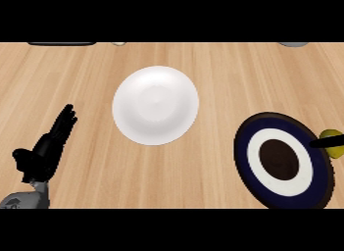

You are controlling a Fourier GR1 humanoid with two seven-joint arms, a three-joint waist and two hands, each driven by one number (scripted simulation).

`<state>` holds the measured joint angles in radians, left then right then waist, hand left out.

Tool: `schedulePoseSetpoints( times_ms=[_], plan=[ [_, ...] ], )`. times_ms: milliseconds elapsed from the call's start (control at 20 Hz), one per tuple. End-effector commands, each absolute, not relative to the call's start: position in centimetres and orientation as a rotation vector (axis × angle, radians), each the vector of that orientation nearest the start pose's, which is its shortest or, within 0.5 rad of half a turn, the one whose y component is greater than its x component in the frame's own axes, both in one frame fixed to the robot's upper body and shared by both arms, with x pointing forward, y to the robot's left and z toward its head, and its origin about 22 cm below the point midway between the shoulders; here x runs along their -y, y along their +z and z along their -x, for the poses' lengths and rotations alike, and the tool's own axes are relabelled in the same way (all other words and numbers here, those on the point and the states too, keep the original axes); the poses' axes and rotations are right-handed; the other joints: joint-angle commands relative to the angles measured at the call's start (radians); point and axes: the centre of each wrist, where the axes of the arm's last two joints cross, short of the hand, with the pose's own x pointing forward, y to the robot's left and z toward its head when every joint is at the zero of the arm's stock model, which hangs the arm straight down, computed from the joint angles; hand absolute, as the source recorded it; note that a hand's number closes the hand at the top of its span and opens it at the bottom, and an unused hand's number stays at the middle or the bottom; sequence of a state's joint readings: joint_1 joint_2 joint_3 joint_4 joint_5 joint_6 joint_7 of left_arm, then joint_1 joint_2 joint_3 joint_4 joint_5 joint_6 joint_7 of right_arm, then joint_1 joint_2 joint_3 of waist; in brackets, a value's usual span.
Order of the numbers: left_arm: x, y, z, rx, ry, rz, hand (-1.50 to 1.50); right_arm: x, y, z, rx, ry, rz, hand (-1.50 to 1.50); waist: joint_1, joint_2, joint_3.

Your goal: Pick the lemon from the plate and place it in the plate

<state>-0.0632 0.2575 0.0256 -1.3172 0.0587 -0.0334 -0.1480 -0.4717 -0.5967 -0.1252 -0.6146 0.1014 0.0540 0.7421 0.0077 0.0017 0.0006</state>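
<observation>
A white plate [156,105] lies in the middle of the wooden counter with nothing on it. At the right lies a dark blue plate [282,188] with a white ring and a dark brown centre. The yellow lemon [332,136] is at that plate's right rim, close to the view's right edge. My right hand [336,141] reaches in from the right edge; only dark fingers show, lying across the lemon and partly hiding it. My left hand [48,147] rests open at the lower left, fingers straight and pointing up.
Along the counter's far edge, a dark flat object [61,43] at the left, a small pale thing [118,43] beside it, and a grey object [294,44] at the right, all cut off by the view's top.
</observation>
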Motion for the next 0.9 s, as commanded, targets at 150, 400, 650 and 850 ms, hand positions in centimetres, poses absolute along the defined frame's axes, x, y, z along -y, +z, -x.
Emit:
schedulePoseSetpoints(
  times_ms=[150, 400, 650, 850],
  plan=[
    [-29.3, -2.7, -25.8, 1.525, -0.141, -0.144, 0.00, 44.2, 0.0, -31.5, 0.440, 0.060, 0.519, 1.50, 0.000, 0.001, 0.000],
    [-30.1, -1.7, -24.8, 1.519, -0.155, -0.172, 0.00, 41.3, -2.5, -31.3, 0.476, 0.070, 0.548, 1.50, -0.004, -0.004, 0.000],
    [-29.8, -2.8, -24.9, 1.517, -0.142, -0.148, 0.00, 38.3, -1.4, -33.0, 0.746, 0.477, 0.640, 1.50, 0.010, -0.004, -0.001],
    [-29.7, -2.5, -25.3, 1.507, -0.157, -0.135, 0.00, 31.2, -1.9, -33.8, 1.029, 0.914, 0.702, 1.50, 0.017, -0.008, -0.002]
  ],
)
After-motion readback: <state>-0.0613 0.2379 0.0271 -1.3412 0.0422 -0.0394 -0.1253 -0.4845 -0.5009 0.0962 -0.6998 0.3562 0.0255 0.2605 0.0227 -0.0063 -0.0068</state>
